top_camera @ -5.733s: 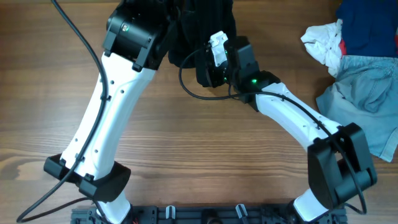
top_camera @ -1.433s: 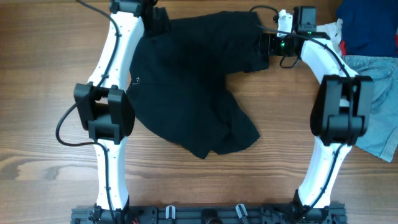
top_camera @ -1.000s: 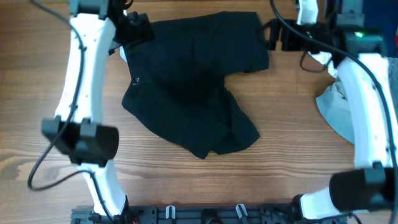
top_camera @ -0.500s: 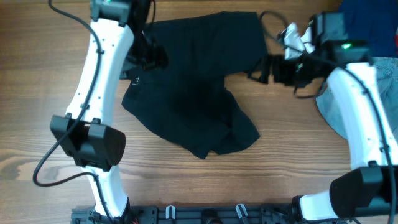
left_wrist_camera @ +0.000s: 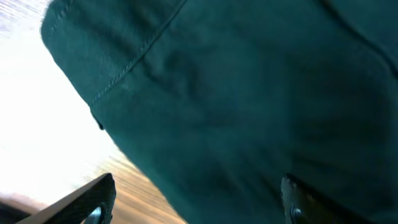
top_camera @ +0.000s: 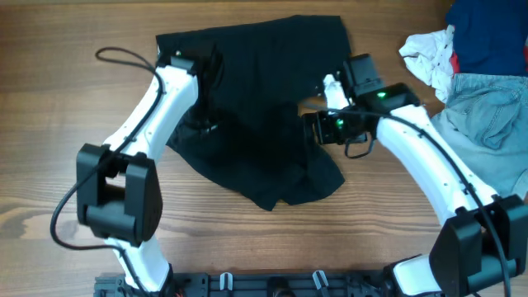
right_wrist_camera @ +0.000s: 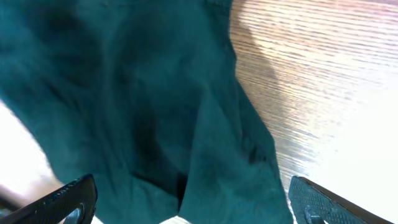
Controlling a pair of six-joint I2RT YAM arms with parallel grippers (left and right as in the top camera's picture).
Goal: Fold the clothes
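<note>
The clothes [top_camera: 256,107], a plain black soft garment, lie spread on the wooden table with a rumpled lobe toward the front [top_camera: 297,177]. My left gripper [top_camera: 204,115] hovers over the garment's left part, jaws wide apart and nothing between them. In the left wrist view the left gripper [left_wrist_camera: 196,202] shows dark cloth [left_wrist_camera: 236,106] and a strip of wood below its fingers. My right gripper [top_camera: 312,130] hangs open over the garment's right edge. In the right wrist view the right gripper [right_wrist_camera: 193,202] spans folds of the cloth [right_wrist_camera: 155,112], holding nothing.
At the back right lie a white rag with red marks [top_camera: 429,54], a navy blue garment [top_camera: 491,33] and light blue denim shorts [top_camera: 483,124]. Bare wood [top_camera: 66,124] shows left of the garment, and more wood [top_camera: 247,239] in front of it.
Both arms have left the garment's far corners and swung toward the front, over its left part and right edge. The garment itself has stayed spread as it was.
</note>
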